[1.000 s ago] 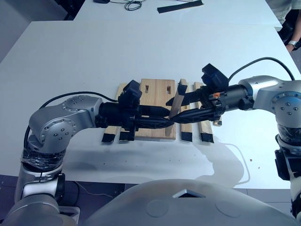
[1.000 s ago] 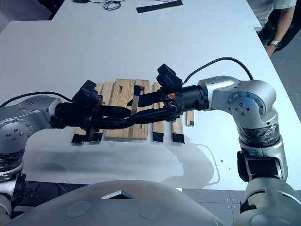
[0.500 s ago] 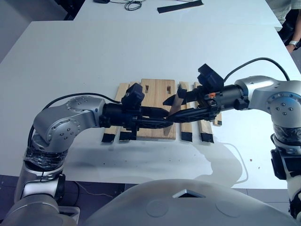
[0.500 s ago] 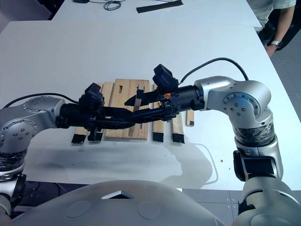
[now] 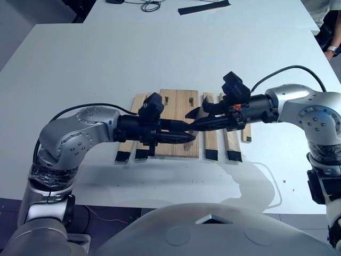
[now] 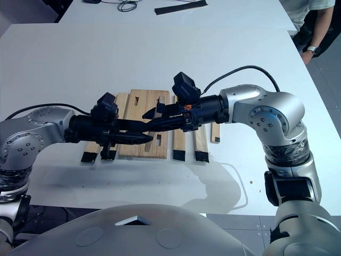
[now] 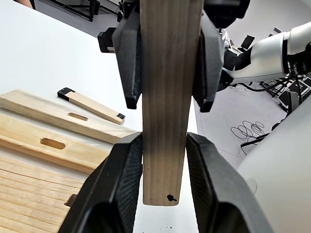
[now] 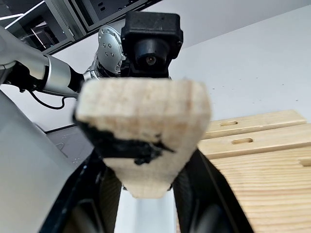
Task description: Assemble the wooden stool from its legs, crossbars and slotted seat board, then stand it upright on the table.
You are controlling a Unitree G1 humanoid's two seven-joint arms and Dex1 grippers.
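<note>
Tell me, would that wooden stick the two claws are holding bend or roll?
Probably stiff: the wooden stick looks straight while pinched between the left claw and the right claw. It likely wouldn't roll, since its sides look flat. It seems fairly light, being a thin slat, though I can't be sure.

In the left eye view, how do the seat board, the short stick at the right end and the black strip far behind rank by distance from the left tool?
1. Seat board, right beneath the left tool.
2. Short stick, at the right end of the row.
3. Black strip, far back.
</note>
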